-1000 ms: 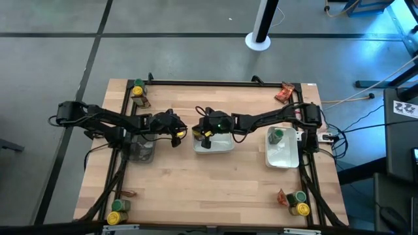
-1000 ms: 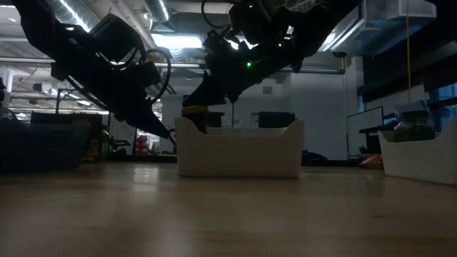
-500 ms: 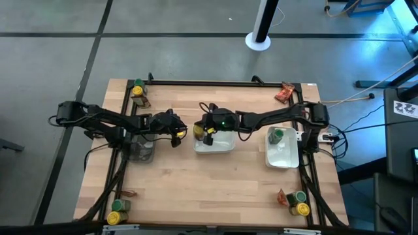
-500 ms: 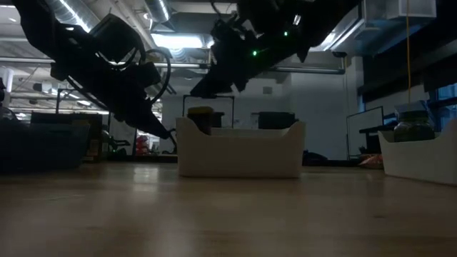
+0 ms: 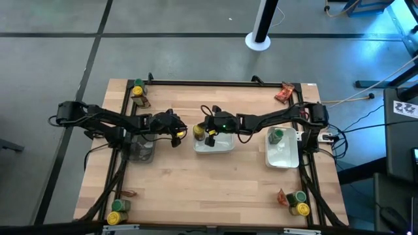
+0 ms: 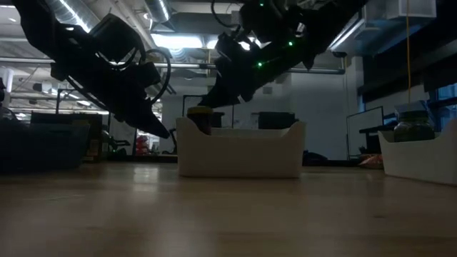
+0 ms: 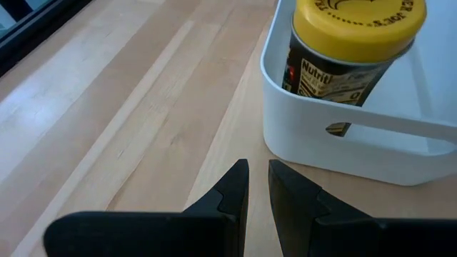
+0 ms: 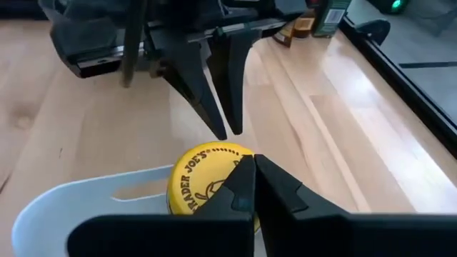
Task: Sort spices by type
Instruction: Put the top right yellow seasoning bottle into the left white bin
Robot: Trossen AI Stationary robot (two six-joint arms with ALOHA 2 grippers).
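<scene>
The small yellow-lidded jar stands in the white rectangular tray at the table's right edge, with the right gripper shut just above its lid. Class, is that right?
Not quite. The small yellow-lidded jar stands in the middle white rectangular tray, as the high view shows; the right-edge tray holds a green-lidded jar. The right gripper is indeed shut just above its lid.

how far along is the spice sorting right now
Early. Done: a yellow-lid jar stands in the middle white tray, and a green-lid jar sits in the right tray. In hand: nothing; the right gripper hovers shut above the yellow lid, and the left gripper waits beside that tray, jaws nearly closed. Left: jars and red-orange packets at the table's four corners.
</scene>
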